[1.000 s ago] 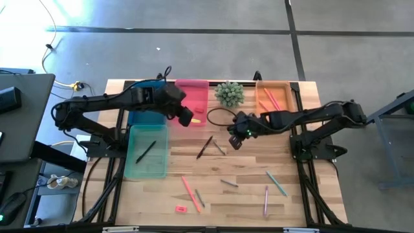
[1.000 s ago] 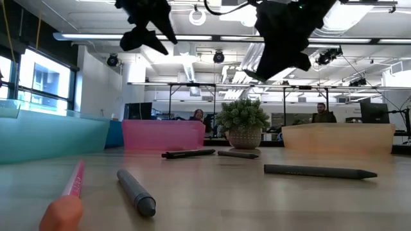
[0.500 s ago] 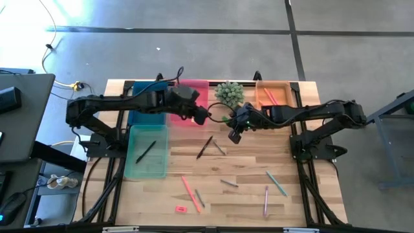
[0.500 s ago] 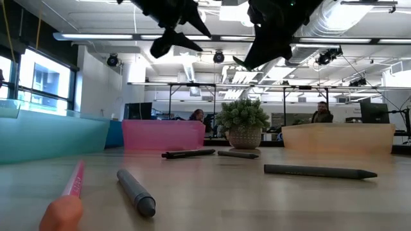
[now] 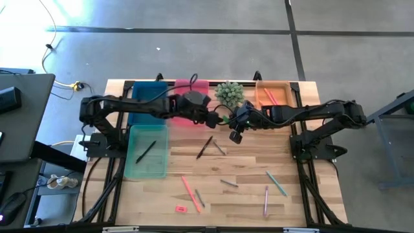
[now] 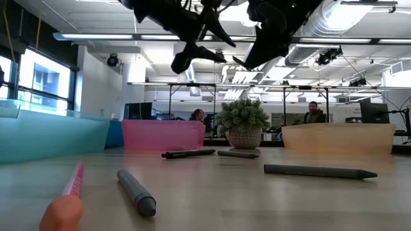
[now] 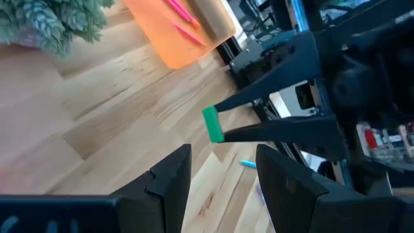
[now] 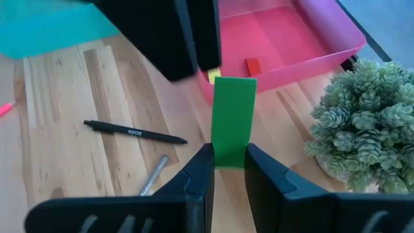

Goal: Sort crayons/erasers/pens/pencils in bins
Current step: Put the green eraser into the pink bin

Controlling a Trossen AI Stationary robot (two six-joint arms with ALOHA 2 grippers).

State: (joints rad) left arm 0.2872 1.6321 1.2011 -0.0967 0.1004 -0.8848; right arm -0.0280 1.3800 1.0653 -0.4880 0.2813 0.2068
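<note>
My right gripper (image 5: 235, 134) is over the table's middle, in front of the plant (image 5: 229, 94), shut on a green eraser (image 8: 231, 120). My left gripper (image 5: 215, 120) is open and empty, reaching in from the left. Its fingers (image 7: 171, 175) face the eraser (image 7: 212, 124) and stand short of its free end. The pink bin (image 5: 192, 97) holds a red eraser (image 8: 253, 65) and a yellow one (image 8: 213, 76). The blue bin (image 5: 147, 109), the teal bin (image 5: 147, 152) and the orange bin (image 5: 275, 97) lie along the back and left. My right gripper pinches the green eraser's near end (image 8: 228, 160) between its two fingers (image 8: 200, 171). The block runs along the fingers and its free end (image 8: 233, 84) sticks out past the tips. It is lifted clear of the table.
A black pen (image 5: 204, 147) and a grey stick (image 5: 220, 148) lie below the grippers. Pink pencil (image 5: 190, 193), red-pink eraser (image 5: 180, 208), purple pencil (image 5: 266, 200) and green pencil (image 5: 276, 183) lie toward the near edge. A pen (image 5: 145, 152) lies in the teal bin, and pink pencils (image 5: 270, 98) lie in the orange bin.
My left gripper has gone from over the pink bin toward the table's right, up to my right gripper and the green eraser, staying open. My right gripper has turned a little at first, then kept still with the eraser.
</note>
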